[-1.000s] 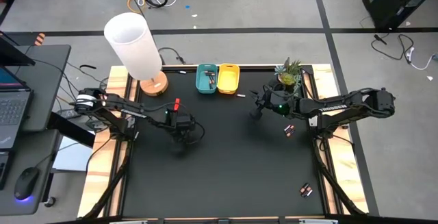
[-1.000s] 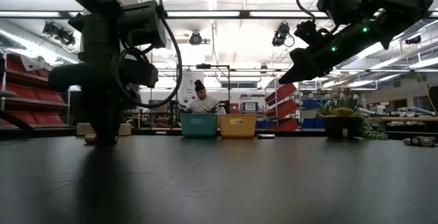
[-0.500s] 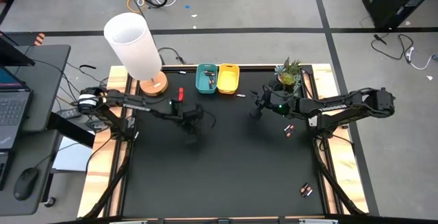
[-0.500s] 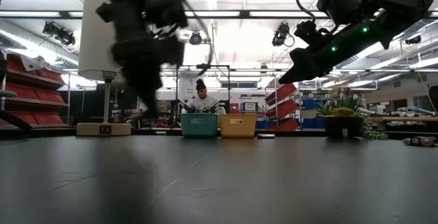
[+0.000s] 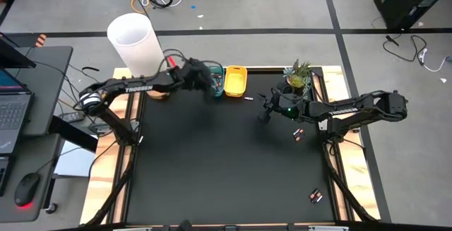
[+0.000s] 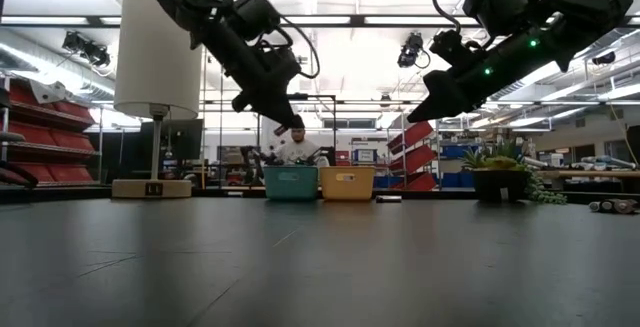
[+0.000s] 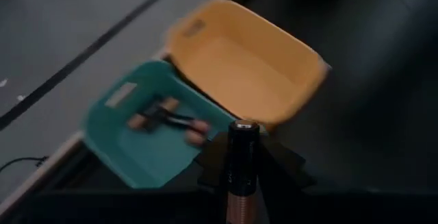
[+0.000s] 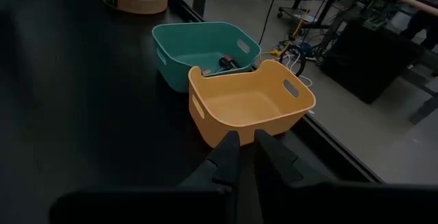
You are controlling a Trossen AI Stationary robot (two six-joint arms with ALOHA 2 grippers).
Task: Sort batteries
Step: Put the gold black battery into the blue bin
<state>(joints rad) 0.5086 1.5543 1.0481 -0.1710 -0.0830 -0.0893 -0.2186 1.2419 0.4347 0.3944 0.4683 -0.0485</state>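
Observation:
My left gripper (image 5: 212, 84) hangs over the teal bin (image 5: 212, 81) at the table's far edge, shut on a black battery with a copper end (image 7: 242, 157). It also shows in the low view (image 6: 279, 120), high above the table. The teal bin holds a few batteries (image 7: 166, 116). The yellow bin (image 5: 235, 80) stands right beside it, its bottom bare. My right gripper (image 5: 264, 115) hovers shut right of the bins, with nothing seen between its fingers (image 8: 245, 148). Loose batteries lie on the table (image 5: 298, 133), (image 5: 316, 197), and one lies near the yellow bin (image 5: 248, 98). My left gripper pinches the battery between its two fingers (image 7: 213, 170), on the battery's sides near its copper end (image 7: 239, 200). The battery lies along the fingers, and its black end (image 7: 243, 127) sticks out past them. The fingers slant down from the table's left. The battery is lifted clear, above the teal bin.
A white lamp (image 5: 138, 47) on a wooden base stands at the far left, close to my left arm. A potted plant (image 5: 297, 78) stands at the far right, behind my right gripper. A person (image 6: 291, 147) sits in the room beyond the bins.
My left gripper has risen from the table's left middle and swung toward the far edge and to the right, ending over the teal bin with the battery lifted clear.

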